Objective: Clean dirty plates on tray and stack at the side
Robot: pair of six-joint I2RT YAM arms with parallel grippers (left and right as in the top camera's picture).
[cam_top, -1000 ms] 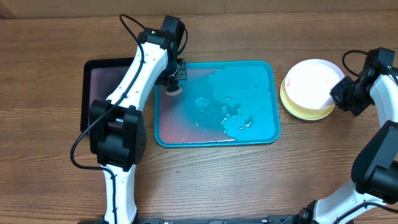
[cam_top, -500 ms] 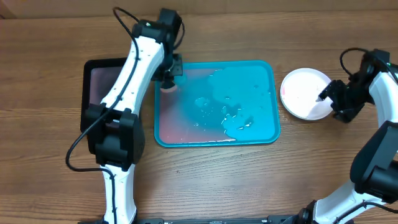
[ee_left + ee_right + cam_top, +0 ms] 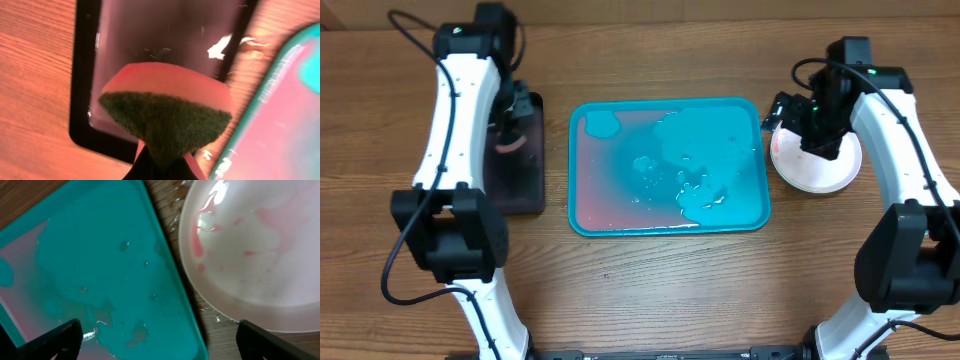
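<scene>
Sponge over black tray, white plate beside turquoise tray

Your left gripper (image 3: 161,169) is clamped on a sponge (image 3: 165,112), pinching it from below in the wrist view. Green scouring face is toward the camera, pink foam behind it. Sponge hangs over the black tray (image 3: 525,190), which sits on the left of the table (image 3: 660,290), just beside the turquoise tray (image 3: 620,215) and apart from it. Black tray floor looks wet with a reddish tint. You cannot tell whether the sponge touches that floor.

Turquoise tray lies mid-table. Its floor carries puddles and droplets toward the right half, a pink film along the left and near edges, and 1 clean blue patch at the far left corner.

Your right gripper (image 3: 160,341) has its fingers spread wide, holding nothing, above the gap between the tray's right rim and the white plate (image 3: 250,255). Plate sits on the table right of the tray, close to the rim toward the far right corner. Pale red smears cross its inside, and water drops lie on the wood beside it. Only 1 plate face shows; anything under it is hidden.
</scene>
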